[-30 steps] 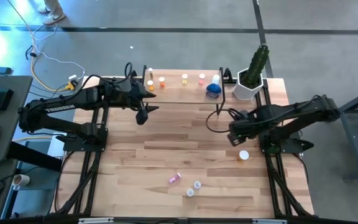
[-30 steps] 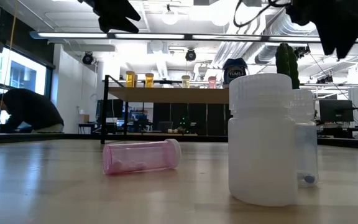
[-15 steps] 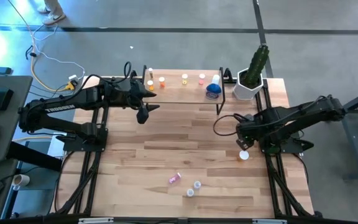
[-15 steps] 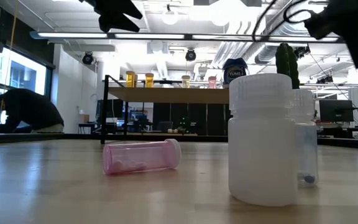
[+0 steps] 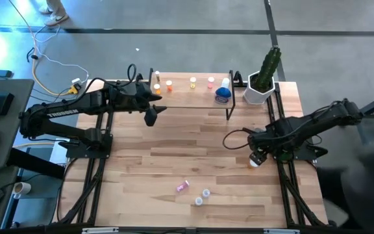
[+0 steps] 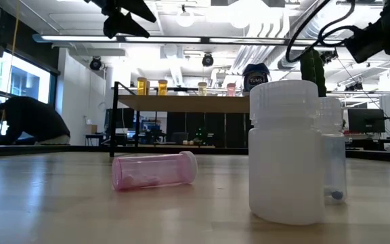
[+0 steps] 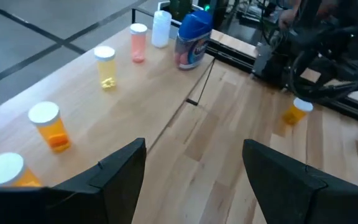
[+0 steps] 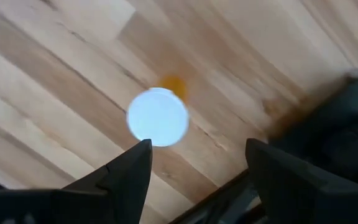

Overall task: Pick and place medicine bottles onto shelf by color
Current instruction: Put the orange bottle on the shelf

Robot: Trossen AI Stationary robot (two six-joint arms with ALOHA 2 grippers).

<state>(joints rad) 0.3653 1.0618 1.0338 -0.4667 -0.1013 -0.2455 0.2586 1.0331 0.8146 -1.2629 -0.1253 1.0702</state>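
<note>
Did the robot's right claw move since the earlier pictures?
Yes. In the high view the right gripper has moved away from the shelf toward the table's near edge, and now sits over the orange bottle, jaws open.

Slatted table (image 5: 174,143) carries shelf (image 5: 190,97), cactus pot (image 5: 260,91), loose bottles (image 5: 200,195)

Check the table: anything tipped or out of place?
Yes: the pink bottle lies on its side on the table, near two upright white bottles. An orange bottle stands alone under the open right gripper. Nothing looks spilled.
</note>
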